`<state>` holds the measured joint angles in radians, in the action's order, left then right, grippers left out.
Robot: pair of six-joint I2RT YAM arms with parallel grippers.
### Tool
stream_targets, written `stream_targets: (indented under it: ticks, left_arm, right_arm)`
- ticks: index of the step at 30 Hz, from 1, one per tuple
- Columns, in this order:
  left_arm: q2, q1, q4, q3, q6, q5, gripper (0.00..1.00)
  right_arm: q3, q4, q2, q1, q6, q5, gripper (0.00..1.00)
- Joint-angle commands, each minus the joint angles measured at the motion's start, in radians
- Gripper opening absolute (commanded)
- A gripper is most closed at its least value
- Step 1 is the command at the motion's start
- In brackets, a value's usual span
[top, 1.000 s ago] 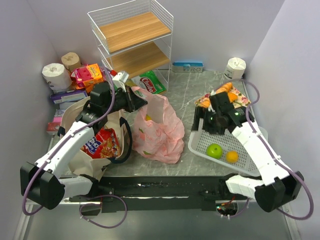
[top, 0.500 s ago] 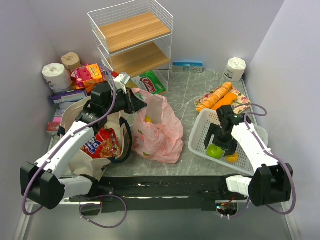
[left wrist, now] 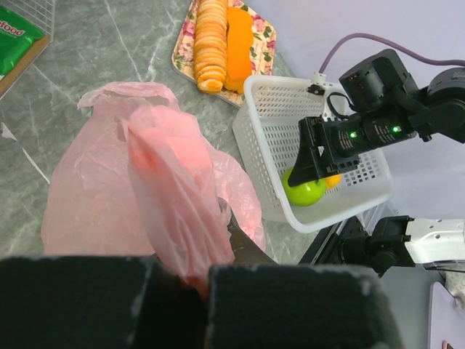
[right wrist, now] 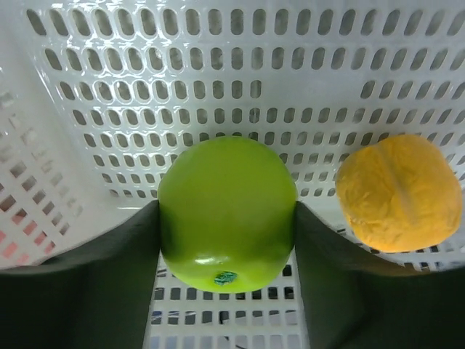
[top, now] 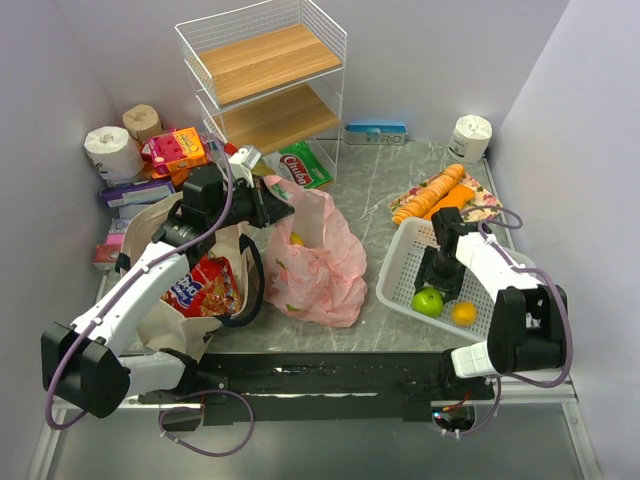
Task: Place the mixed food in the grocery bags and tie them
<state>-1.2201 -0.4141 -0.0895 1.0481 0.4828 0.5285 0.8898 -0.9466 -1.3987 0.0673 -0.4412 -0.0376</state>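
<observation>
Grey marbled tabletop [top: 370, 190] carries the beige tote [top: 150, 215] at the left, the pink grocery bag [top: 310, 260] in the middle and the white basket [top: 400, 285] at the right. A second ago the right arm hovered over the basket's far end with fingers fully spread. Now the right end effector [right wrist: 227, 247] is down inside, its fingers lying against both sides of the green apple [right wrist: 225, 189], which rests on the basket floor beside the orange [right wrist: 396, 193]. I judge the apple goes next into the pink bag. The left end effector [left wrist: 190, 280] has not moved and pinches that bag's handle, holding it up. Readable writing includes "food" on a green packet [left wrist: 14, 33]; the sticker [right wrist: 224, 277] on the apple is too small to read.
</observation>
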Motion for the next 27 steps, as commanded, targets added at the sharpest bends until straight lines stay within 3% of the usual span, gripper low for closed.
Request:
stream_targets:
  ticks: [1,4,6,12,21,24,27]
  left_arm:
    - [0.028,-0.005,0.017,0.007,-0.015,-0.021,0.01]
    - [0.03,-0.005,0.014,0.009,-0.015,-0.027,0.01]
    - [0.03,-0.003,0.017,0.009,-0.015,-0.022,0.01]
    - [0.018,-0.025,-0.039,0.029,-0.061,-0.045,0.01]
    - [0.001,-0.051,-0.079,0.066,-0.102,-0.055,0.01]
    - [0.014,-0.057,-0.078,0.056,-0.096,-0.076,0.01]
    - [0.031,-0.06,-0.07,0.049,-0.092,-0.087,0.01]
  right_arm:
    - [0.03,-0.009,0.062,-0.006,0.015,0.001,0.45]
    - [0.136,-0.055,0.148,0.002,0.028,0.013,0.26]
    - [0.242,-0.055,0.177,0.022,0.035,0.019,0.26]
    - [0.429,0.159,0.201,0.121,-0.016,0.2,0.26]
    - [0.768,0.264,-0.202,0.472,-0.109,0.301,0.26]
    - [0.886,0.224,-0.325,0.551,-0.102,0.282,0.32]
    - [0.954,0.155,-0.434,0.603,-0.09,0.3,0.45]
